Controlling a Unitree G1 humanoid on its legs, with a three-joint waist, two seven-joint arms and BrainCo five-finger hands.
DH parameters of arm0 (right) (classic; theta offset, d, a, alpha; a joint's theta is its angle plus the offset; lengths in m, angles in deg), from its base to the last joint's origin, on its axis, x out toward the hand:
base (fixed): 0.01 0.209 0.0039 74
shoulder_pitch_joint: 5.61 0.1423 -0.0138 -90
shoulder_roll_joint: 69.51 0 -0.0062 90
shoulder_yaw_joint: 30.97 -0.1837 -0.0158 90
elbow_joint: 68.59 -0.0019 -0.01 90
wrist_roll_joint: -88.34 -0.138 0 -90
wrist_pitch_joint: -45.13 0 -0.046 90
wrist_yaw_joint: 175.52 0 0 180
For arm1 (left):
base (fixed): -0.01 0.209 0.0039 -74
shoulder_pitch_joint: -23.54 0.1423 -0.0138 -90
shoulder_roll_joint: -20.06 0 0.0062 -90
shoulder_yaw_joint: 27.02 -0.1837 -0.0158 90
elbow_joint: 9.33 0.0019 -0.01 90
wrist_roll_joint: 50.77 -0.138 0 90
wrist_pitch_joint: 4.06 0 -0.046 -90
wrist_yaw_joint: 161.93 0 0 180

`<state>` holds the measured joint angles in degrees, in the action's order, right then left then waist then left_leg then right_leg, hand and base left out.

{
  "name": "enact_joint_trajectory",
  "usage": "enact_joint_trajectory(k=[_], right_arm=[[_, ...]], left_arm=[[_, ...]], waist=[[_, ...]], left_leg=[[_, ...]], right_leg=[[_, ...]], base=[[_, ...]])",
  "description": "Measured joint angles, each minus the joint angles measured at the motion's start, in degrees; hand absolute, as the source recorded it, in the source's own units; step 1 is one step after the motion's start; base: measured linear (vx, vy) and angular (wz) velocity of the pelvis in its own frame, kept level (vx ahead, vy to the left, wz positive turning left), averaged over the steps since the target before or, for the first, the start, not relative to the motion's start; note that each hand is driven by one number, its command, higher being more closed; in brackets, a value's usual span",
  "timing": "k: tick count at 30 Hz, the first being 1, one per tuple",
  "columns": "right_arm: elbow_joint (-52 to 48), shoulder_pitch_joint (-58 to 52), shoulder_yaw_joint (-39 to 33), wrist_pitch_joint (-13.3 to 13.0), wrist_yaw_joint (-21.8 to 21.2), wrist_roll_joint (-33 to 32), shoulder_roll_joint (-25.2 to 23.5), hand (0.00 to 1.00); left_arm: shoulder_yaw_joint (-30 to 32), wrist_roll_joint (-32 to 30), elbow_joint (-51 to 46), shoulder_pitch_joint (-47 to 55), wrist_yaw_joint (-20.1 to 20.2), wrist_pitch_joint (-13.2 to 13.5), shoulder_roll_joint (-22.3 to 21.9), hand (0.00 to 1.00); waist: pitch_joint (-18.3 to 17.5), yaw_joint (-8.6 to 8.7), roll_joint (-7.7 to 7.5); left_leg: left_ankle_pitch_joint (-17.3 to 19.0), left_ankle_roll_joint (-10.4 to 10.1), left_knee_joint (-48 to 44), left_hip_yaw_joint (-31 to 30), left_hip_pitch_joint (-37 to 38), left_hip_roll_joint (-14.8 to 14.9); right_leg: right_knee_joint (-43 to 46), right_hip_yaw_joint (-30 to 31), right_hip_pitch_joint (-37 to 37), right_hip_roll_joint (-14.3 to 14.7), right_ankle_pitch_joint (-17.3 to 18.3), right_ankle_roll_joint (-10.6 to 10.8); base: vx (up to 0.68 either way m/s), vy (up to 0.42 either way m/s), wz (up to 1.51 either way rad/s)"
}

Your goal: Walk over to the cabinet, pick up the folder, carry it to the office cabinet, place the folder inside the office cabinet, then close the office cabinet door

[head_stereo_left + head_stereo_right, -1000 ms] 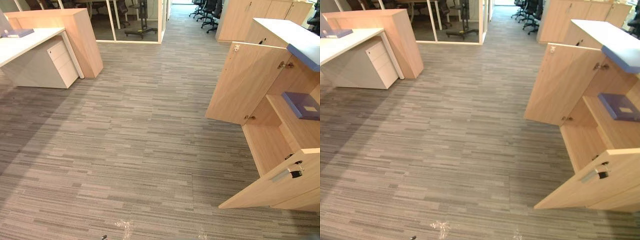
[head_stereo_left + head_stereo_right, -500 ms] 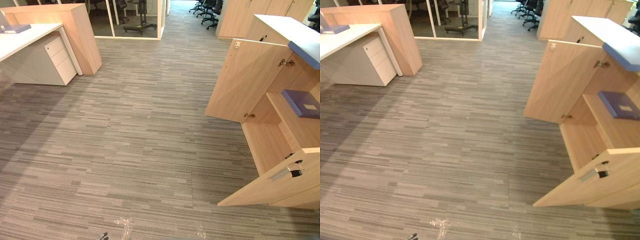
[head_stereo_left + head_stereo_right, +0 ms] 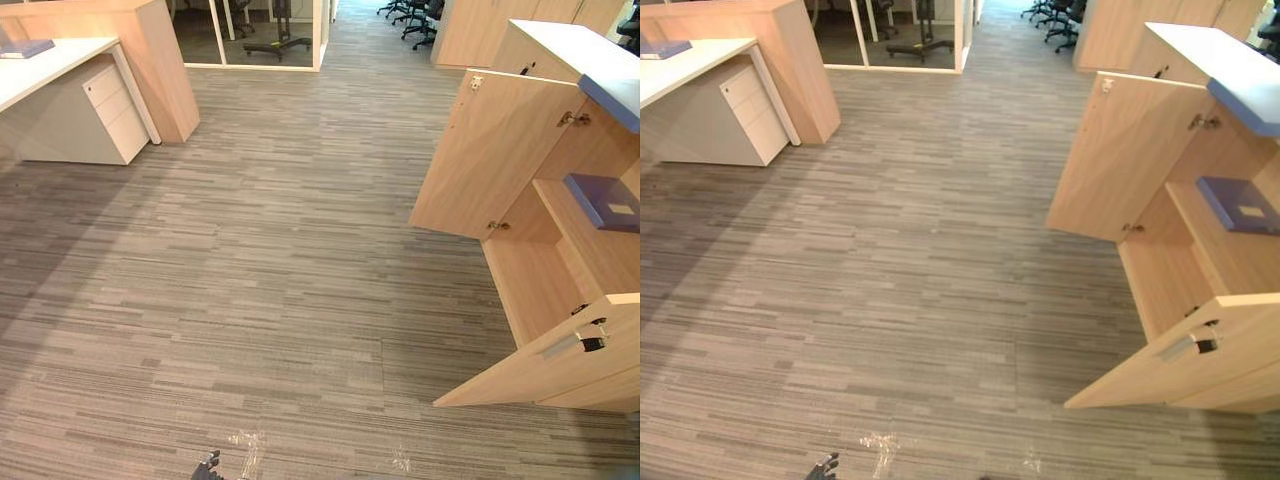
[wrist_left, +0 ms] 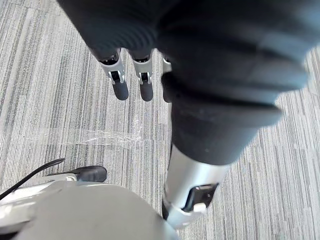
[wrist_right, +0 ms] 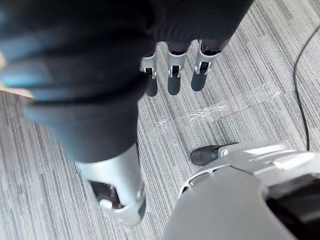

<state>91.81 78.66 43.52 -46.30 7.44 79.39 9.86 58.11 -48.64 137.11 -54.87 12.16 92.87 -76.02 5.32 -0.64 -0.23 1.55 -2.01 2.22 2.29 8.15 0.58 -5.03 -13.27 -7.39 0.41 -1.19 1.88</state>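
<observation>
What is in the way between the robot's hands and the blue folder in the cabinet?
The cabinet's open near door. The flat blue folder lies on a shelf of the light wooden cabinet, both doors open. The left hand and right hand hang open above grey striped carpet.

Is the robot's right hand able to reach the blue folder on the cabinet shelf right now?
Probably not yet: the right hand hangs over the carpet, while the blue folder lies on the shelf some way off. The doors stand open, the near one partly in the way.
</observation>
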Motion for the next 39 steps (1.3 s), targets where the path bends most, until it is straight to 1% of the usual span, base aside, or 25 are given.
enact_joint_trajectory(k=[9, 12, 14, 15, 16, 17, 19, 21, 22, 23, 24, 25, 26, 27, 28, 29, 31, 32, 33, 34, 35, 36, 37, 38, 39], right_arm=[[-0.82, 0.69, 5.16, -0.82, 0.29, 3.42, 0.66, 0.0], [-1.06, 1.18, 8.94, -0.93, 0.25, 3.43, 1.17, 0.0], [-1.13, 2.18, 11.22, -1.04, 0.29, 3.66, 0.79, 0.0], [-1.17, 2.38, 11.27, -1.06, 0.31, 3.66, 0.64, 0.0], [-1.69, 2.43, 12.52, -1.1, 0.35, 3.67, 0.67, 0.0], [-2.83, 2.56, 13.45, -1.1, 0.41, 3.67, 1.47, 0.0], [-3.05, 2.23, 13.41, -1.07, 0.51, 3.66, 2.1, 0.0], [-3.3, 2.05, 13.51, -1.05, 0.5, 3.66, 2.15, 0.0], [-3.3, 2.08, 13.95, -1.05, 0.51, 3.63, 2.3, 0.0], [-3.32, 1.98, 14.68, -1.08, 0.54, 3.44, 2.63, 0.0], [-3.33, 2.02, 14.8, -1.08, 0.54, 3.42, 2.98, 0.0], [-3.33, 2.04, 15.08, -1.06, 0.52, 3.35, 3.48, 0.0], [-3.23, 2.11, 15.08, -0.95, 0.47, 2.53, 3.94, 0.0], [-3.13, 2.15, 15.05, -0.9, 0.41, 1.37, 3.9, 0.0], [-3.1, 2.42, 14.81, -0.92, 0.26, 0.25, 3.63, 0.0], [-3.11, 3.17, 14.57, -0.95, -0.04, -1.61, 3.28, 0.0], [-3.14, 5.06, 14.53, -1.04, -0.47, -4.06, 1.99, 0.0], [-3.11, 5.61, 14.53, -1.04, -0.64, -4.66, 1.29, 0.0], [-3.12, 6.26, 14.49, -1.04, -1.09, -5.72, -0.14, 0.0], [-3.21, 6.27, 14.44, -1.05, -1.34, -5.69, -0.31, 0.0], [-3.38, 6.25, 14.27, -1.03, -1.59, -5.67, 0.09, 0.0], [-3.45, 5.98, 12.73, -1.0, -1.62, -5.64, 1.22, 0.0], [-3.58, 6.0, 11.94, -0.95, -1.6, -5.62, 1.62, 0.0], [-4.4, 5.61, 10.8, -1.11, -1.47, -5.53, 2.1, 0.0], [-5.62, 5.41, 10.36, -1.18, -1.4, -5.66, 2.34, 0.0]], left_arm=[[-1.11, -2.42, 1.5, -1.26, -0.68, 0.85, 0.6, 0.0], [-1.11, -2.59, 1.49, -1.53, -0.89, 0.93, 0.93, 0.0], [-0.07, -1.92, 1.31, -3.0, -1.69, 1.35, 1.7, 0.0], [0.56, -1.74, 1.28, -3.38, -1.88, 1.53, 1.78, 0.0], [1.24, -1.13, 0.78, -3.74, -2.23, 1.72, 1.98, 0.0], [1.86, -0.53, 0.36, -3.68, -3.04, 2.21, 1.27, 0.0], [2.88, 0.22, 0.36, -3.06, -3.9, 2.55, 0.34, 0.0], [3.84, 0.2, 0.43, -2.77, -4.0, 2.58, 0.01, 0.0], [4.23, 0.23, 0.63, -2.77, -4.09, 2.57, -0.14, 0.0], [4.42, 0.21, 1.18, -2.68, -4.38, 2.57, -0.44, 0.0], [4.61, 0.21, 1.53, -2.56, -4.49, 2.53, -0.77, 0.0], [4.81, 0.29, 1.56, -2.43, -4.5, 2.51, -1.27, 0.0], [5.44, 0.66, 2.08, -2.56, -4.42, 2.44, -1.86, 0.0], [5.86, 1.11, 2.4, -2.48, -4.33, 2.43, -1.88, 0.0], [6.79, 1.26, 2.62, -2.17, -4.3, 2.25, -1.83, 0.0], [7.3, 1.31, 2.6, -1.9, -4.28, 2.11, -1.81, 0.0], [7.84, 1.42, 2.58, -1.53, -4.14, 1.95, -1.97, 0.0], [8.0, 1.46, 2.57, -1.46, -3.96, 1.95, -2.05, 0.0], [8.43, 1.68, 2.58, -0.9, -3.7, 1.95, -2.36, 0.0], [8.66, 1.7, 2.57, -0.73, -3.69, 1.96, -2.45, 0.0], [9.07, 1.77, 2.56, -0.26, -3.66, 1.96, -3.34, 0.0], [9.1, 1.92, 2.46, 0.02, -3.63, 1.96, -4.37, 0.0], [9.01, 2.04, 2.24, 0.01, -3.55, 2.01, -4.54, 0.0], [8.56, 2.54, 1.59, 0.0, -3.24, 2.16, -4.63, 0.0], [8.25, 2.72, 1.34, -0.03, -3.17, 2.17, -4.57, 0.0]], waist=[[0.36, 0.2, -0.58], [0.63, 0.41, -1.08], [2.17, 0.58, -2.62], [2.74, 0.31, -2.9], [3.54, 0.07, -3.3], [4.72, 0.12, -2.65], [4.93, 0.29, -1.58], [4.93, 0.23, -1.54], [5.0, 0.27, -1.48], [5.03, 0.32, -1.13], [5.0, 0.34, -0.56], [4.99, 0.33, 0.34], [4.97, 0.37, 1.58], [4.89, 0.15, 1.45], [4.44, -0.13, 0.63], [4.13, -0.12, 0.2], [3.16, -0.27, -0.04], [2.94, -0.54, -0.08], [1.53, -1.22, 0.15], [1.04, -1.5, 0.48], [0.2, -1.88, 1.66], [-0.67, -1.7, 3.05], [-0.85, -1.54, 3.35], [-0.74, -0.77, 3.1], [-0.75, -0.13, 3.15]], left_leg=[[-0.02, -0.03, 0.28, 0.01, -0.1, -0.02], [0.23, -0.38, -0.97, 0.05, -1.27, -0.05], [3.24, -2.37, -11.92, 1.92, -6.5, -0.26], [3.83, -3.09, -15.7, 3.14, -8.07, -0.22], [4.28, -3.84, -24.57, 5.71, -11.89, -0.04], [8.18, -2.46, -31.79, 9.73, -15.29, 2.15], [10.05, -0.99, -31.38, 12.81, -16.84, 4.76], [9.17, -1.11, -24.3, 13.11, -17.87, 5.11], [7.35, -1.66, -19.87, 13.06, -18.17, 5.09], [4.61, -2.57, -13.68, 12.73, -18.04, 5.29], [3.02, -3.44, -10.29, 12.57, -18.05, 5.89], [2.44, -3.99, -8.11, 12.19, -18.06, 6.74], [-1.8, -4.33, -7.57, 12.49, -17.66, 7.08], [-4.22, -3.49, -7.78, 13.38, -17.35, 6.2], [-4.52, -2.83, -8.94, 14.29, -17.47, 4.77], [-4.29, -2.47, -9.22, 14.65, -17.24, 3.7], [-3.17, -0.59, -9.12, 15.98, -16.39, 1.99], [-2.82, -0.01, -8.81, 16.67, -15.8, 1.49], [-1.98, 1.29, -8.1, 18.12, -14.67, -0.31], [-1.43, 2.1, -7.96, 18.77, -14.08, -0.93], [-0.66, 3.52, -7.38, 19.44, -12.33, -2.11], [0.21, 4.3, -6.72, 19.05, -10.1, -3.44], [0.27, 4.37, -6.35, 18.45, -8.72, -4.1], [1.23, 5.54, -6.24, 16.49, -5.81, -6.11], [2.06, 6.29, -6.18, 15.92, -4.58, -6.77]], right_leg=[[-0.01, -0.13, 0.19, 0.0, -0.01, 0.0], [0.28, -0.34, 0.34, -0.15, 0.0, -0.01], [0.48, -0.85, 0.27, -1.1, 0.01, -0.06], [0.55, -0.85, 0.15, -1.41, 0.13, -0.21], [1.17, -0.51, -0.5, -2.46, 1.57, -2.05], [3.01, -0.42, -1.14, -2.79, 2.93, -2.62], [4.58, -0.35, -1.71, -3.7, 4.18, -2.06], [4.61, 0.57, -1.81, -5.6, 4.59, -1.62], [4.47, 0.77, -1.75, -6.66, 4.77, -1.33], [4.07, 1.05, -1.96, -7.82, 5.08, -0.83], [3.64, 1.1, -2.33, -8.34, 5.39, -0.18], [3.23, 1.25, -2.94, -8.45, 5.59, 1.02], [3.21, 1.28, -3.98, -9.08, 6.09, 3.24], [3.38, 1.18, -4.29, -10.47, 6.66, 4.26], [4.11, 1.08, -4.2, -12.05, 6.39, 4.55], [4.97, 1.0, -3.77, -13.16, 5.93, 4.48], [5.39, 1.11, -3.03, -15.12, 3.79, 6.6], [5.43, 1.24, -2.83, -15.73, 3.34, 6.93], [6.55, 2.17, -1.56, -17.5, 2.97, 7.31], [7.65, 3.17, -1.12, -18.32, 2.98, 7.32], [11.5, 4.85, 0.09, -19.7, 2.99, 7.33], [20.46, 5.56, 3.27, -21.59, 3.03, 7.34], [26.57, 5.06, 5.2, -23.15, 3.15, 7.1], [39.22, 2.81, 9.22, -27.22, 1.42, 3.92], [44.86, 1.35, 10.79, -29.05, 0.31, 0.94]], base=[[0.0, 0.0, 0.0], [0.01, -0.001, 0.04], [-0.03, 0.004, 0.14], [-0.11, 0.016, 0.07], [-0.08, 0.03, 0.05], [-0.07, 0.028, 0.06], [-0.03, 0.039, -0.02], [0.02, 0.09, -0.13], [0.09, 0.203, -0.17], [0.16, 0.303, -0.15], [0.17, 0.294, -0.11], [0.22, 0.346, 0.0], [0.28, 0.383, -0.03], [0.36, 0.428, -0.15], [0.38, 0.357, -0.28], [0.32, 0.231, -0.33], [0.28, 0.169, -0.4], [0.38, 0.229, -0.66], [0.33, 0.206, -0.63], [0.4, 0.275, -0.69], [0.34, 0.273, -0.42], [0.33, 0.282, -0.25], [0.31, 0.265, 0.11], [0.24, 0.188, 0.32], [0.31, 0.204, 0.56]])
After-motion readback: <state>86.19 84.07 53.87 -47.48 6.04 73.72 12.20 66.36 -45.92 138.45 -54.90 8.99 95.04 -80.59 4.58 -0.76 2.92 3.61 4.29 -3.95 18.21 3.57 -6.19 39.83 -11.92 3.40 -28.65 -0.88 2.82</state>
